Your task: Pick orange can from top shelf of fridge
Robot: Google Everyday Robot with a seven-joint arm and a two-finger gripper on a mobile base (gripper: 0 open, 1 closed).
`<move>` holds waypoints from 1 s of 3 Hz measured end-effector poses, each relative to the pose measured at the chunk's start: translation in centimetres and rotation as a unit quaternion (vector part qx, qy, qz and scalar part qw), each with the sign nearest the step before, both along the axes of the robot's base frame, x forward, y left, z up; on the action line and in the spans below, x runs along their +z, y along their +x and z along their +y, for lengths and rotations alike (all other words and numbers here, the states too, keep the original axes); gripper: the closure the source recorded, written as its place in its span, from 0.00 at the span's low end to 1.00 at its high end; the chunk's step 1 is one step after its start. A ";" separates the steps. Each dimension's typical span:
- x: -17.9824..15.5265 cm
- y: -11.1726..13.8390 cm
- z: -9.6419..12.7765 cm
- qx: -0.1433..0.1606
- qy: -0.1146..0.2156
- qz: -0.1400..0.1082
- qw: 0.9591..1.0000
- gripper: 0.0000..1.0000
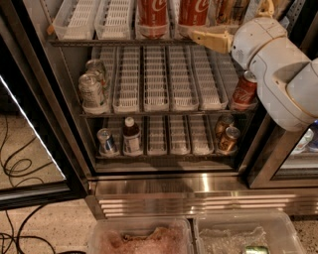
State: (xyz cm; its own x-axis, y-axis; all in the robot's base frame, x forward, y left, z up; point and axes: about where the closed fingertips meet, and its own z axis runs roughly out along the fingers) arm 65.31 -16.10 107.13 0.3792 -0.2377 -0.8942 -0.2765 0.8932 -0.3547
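Note:
The orange can (226, 10) stands on the top shelf (99, 42) of the fridge (164, 186), just right of two red Coca-Cola cans (151, 17). The picture's upper edge cuts off its top, so only its amber body with dark markings shows. My cream gripper (208, 38) reaches in from the right on the white arm (278, 74). It hangs at the shelf's front edge, just below and in front of the orange can and the right-hand red can. It touches neither that I can see.
Middle rack: pale silver cans (92, 92) at left, a red can (244, 92) at right behind my arm. Bottom rack: a can (106, 141), a dark bottle (131, 139), gold cans (228, 139). The open glass door (30, 149) stands at left. Plastic bins (141, 238) sit below, cables (15, 168) on the floor.

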 end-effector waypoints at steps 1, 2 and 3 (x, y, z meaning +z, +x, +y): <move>1.0 0.7 -0.4 -0.010 0.029 -0.005 1.000 0.00; 1.0 0.6 -0.7 -0.017 0.039 -0.001 0.999 0.00; 0.9 0.6 -0.3 -0.011 0.038 0.000 0.999 0.00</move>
State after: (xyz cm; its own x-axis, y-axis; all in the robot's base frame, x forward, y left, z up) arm 65.91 -16.42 108.07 0.3738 -0.1786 -0.9102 -0.2560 0.9233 -0.2863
